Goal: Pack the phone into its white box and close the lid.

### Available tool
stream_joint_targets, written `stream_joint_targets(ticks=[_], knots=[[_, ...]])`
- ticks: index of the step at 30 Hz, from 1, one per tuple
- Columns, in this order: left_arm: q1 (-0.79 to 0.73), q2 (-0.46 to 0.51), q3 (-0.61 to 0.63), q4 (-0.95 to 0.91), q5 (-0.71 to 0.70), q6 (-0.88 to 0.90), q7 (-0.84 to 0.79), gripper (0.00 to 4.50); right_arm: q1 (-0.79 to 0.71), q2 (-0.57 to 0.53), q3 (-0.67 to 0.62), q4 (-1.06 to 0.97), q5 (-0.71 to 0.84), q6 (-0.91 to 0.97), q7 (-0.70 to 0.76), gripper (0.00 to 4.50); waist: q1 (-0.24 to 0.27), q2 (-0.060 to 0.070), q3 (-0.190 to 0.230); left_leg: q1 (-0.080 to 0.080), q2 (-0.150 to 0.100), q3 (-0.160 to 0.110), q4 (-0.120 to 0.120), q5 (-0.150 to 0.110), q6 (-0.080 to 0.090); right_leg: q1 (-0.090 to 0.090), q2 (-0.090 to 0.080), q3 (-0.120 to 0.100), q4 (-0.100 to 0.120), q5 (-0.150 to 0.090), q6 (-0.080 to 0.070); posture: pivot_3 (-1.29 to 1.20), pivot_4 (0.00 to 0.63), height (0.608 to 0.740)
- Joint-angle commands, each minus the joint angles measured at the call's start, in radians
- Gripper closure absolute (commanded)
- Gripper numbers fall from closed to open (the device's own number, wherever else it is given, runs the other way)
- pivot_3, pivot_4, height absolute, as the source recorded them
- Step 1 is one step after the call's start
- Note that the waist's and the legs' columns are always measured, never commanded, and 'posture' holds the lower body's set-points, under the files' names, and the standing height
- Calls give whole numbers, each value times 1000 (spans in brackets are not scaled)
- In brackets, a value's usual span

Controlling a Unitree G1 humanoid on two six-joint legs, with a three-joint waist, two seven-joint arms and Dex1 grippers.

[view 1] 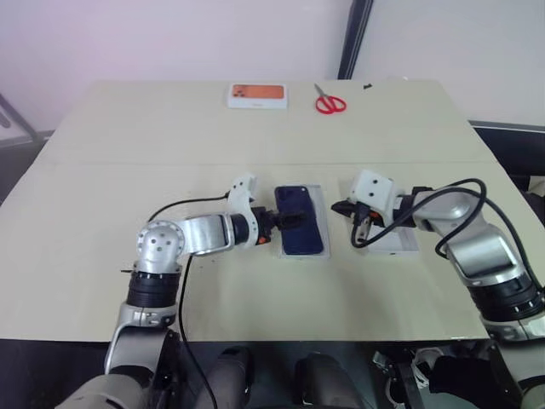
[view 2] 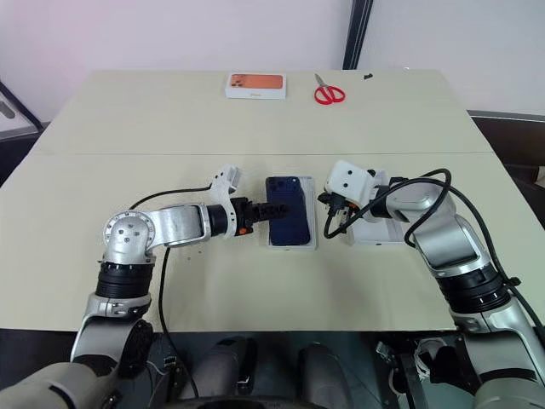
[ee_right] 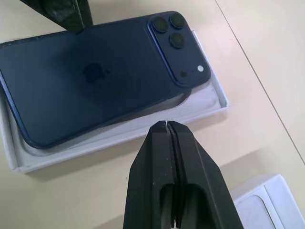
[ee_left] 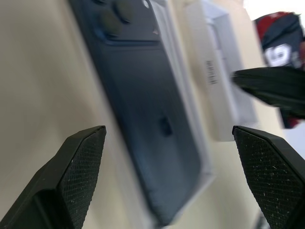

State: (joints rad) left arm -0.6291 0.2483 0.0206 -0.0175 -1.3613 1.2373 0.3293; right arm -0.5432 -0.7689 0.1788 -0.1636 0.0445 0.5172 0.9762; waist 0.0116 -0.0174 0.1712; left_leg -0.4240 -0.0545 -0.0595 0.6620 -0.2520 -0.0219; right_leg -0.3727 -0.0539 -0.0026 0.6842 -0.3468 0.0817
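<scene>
Spread wide, my left tool (ee_left: 167, 176) hovers over the phone (ee_right: 95, 81), which lies camera-side up, slightly askew in the white box (ee_right: 209, 112) on the counter (view 1: 128, 153). Right tool (ee_right: 171, 138), pressed together, sits beside the box; the lid (view 2: 379, 230) lies under my right arm.

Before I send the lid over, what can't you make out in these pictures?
- Whether the phone sits flat: in the right wrist view it lies skewed across the white box, underside hidden.
- The lid: the right arm and cable cover most of it in the head views; the right wrist view's edge cuts it off.
- Print on the far orange-topped box: too small.
</scene>
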Motion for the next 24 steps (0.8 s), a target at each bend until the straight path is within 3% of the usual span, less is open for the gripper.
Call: stream_joint_targets(ticks=[1,8,11,17,20,24], knots=[[-31,-3,-17,-39,73,-19,-84,31,-13,-6,-19,-23,5,-15,-6,4500,1,0,0,0,0,0,0,0,0,0,0,0,0,0,0,0,150,740],[-34,-44,6,-21,194,-67,-185,31,-1,-10,-23,-29,1,-13,-18,4500,0,0,0,0,0,0,0,0,0,0,0,0,0,0,0,0,150,740],[-36,-8,54,-33,240,-111,-231,31,4,-16,-28,-36,-1,-10,-23,4500,-1,0,0,0,0,0,0,0,0,0,0,0,0,0,0,0,150,740],[-20,237,24,-101,449,-223,-455,31,-17,16,-17,-50,3,8,-53,4500,-11,1,0,-1,0,0,-1,0,0,-1,1,0,0,0,0,0,150,740],[1,311,33,-103,509,-281,-566,31,-39,60,17,-50,-6,21,-76,4500,-8,1,0,-1,0,0,-1,0,0,-1,0,0,-1,0,0,0,150,740],[88,436,-38,-153,690,-455,-744,31,-87,139,72,-21,-37,58,-125,4500,-8,1,1,-1,0,0,-1,0,0,-1,0,0,-1,0,0,0,150,740]])
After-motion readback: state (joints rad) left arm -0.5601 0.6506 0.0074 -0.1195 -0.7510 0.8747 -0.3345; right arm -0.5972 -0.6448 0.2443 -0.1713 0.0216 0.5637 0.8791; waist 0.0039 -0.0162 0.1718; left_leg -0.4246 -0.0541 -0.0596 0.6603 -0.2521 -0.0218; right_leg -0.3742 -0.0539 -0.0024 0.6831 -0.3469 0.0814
